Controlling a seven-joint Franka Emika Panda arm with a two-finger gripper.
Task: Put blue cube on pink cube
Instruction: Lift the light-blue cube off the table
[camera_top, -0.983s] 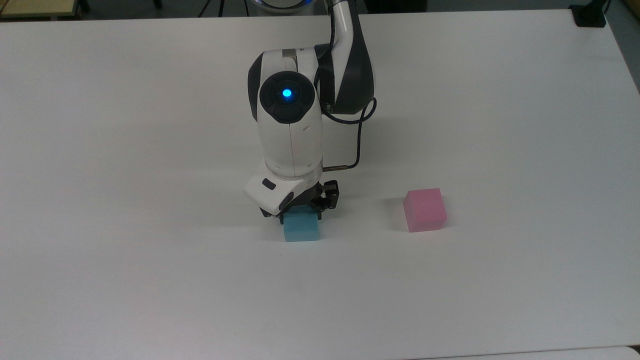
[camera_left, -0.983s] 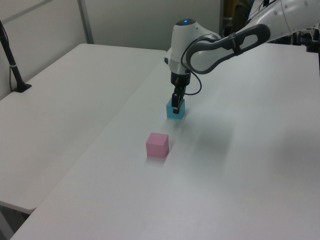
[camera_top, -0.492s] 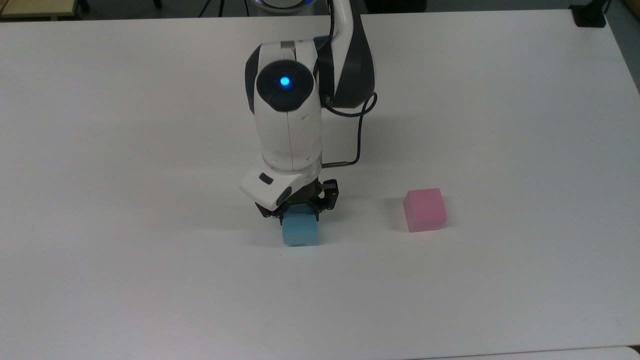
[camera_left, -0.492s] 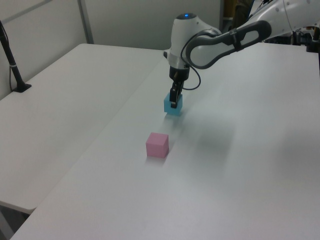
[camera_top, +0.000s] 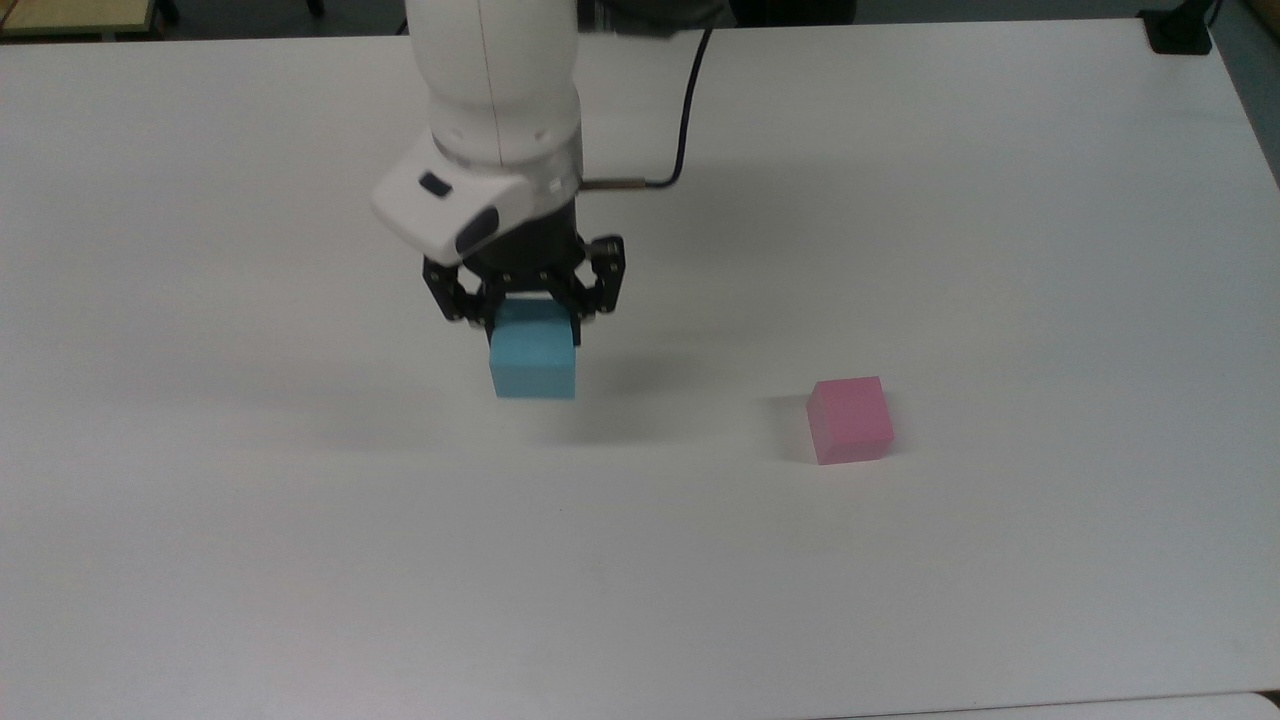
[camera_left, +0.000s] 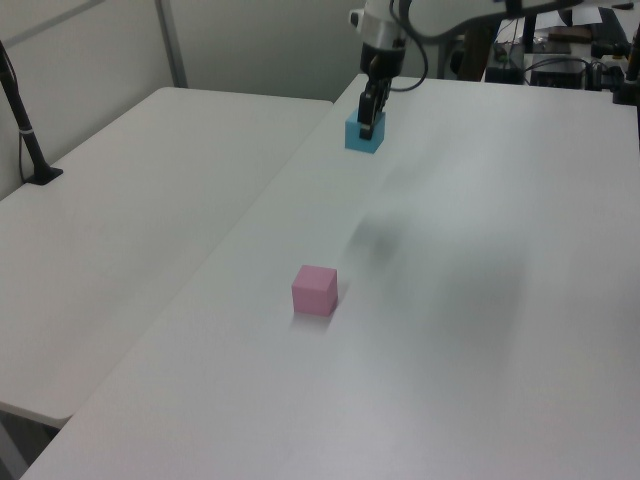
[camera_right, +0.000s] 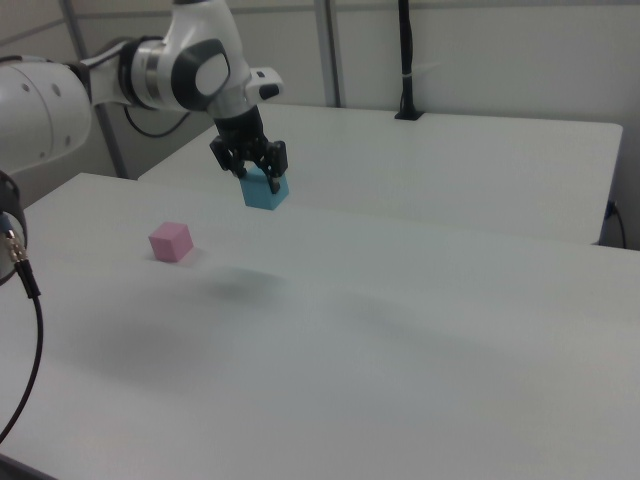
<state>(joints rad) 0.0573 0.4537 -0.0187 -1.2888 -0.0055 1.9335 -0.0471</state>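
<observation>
A small matte light-blue cube (camera_top: 534, 362) is clamped, top showing, in the black two-finger gripper (camera_top: 528, 305), lifted above the white table (camera_top: 1000, 200); a pastel-pink cube (camera_top: 850, 420) sits at four o'clock.

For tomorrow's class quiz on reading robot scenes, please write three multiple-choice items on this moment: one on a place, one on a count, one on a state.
1. Where is the small matte light-blue cube?
A. On the pink cube
B. Held above the white table
C. Lying on the table

2. How many cubes are in the scene?
A. One
B. Two
C. Three

3. What is the state of the two-finger gripper?
A. Shut on the blue cube
B. Open and empty
C. Shut on the pink cube

Answers:
1 B: the right view shows its shadow lying apart below it on the table.
2 B: the blue one and the small matte pastel-pink cube.
3 A: its fingers clamp the cube's sides.
</observation>
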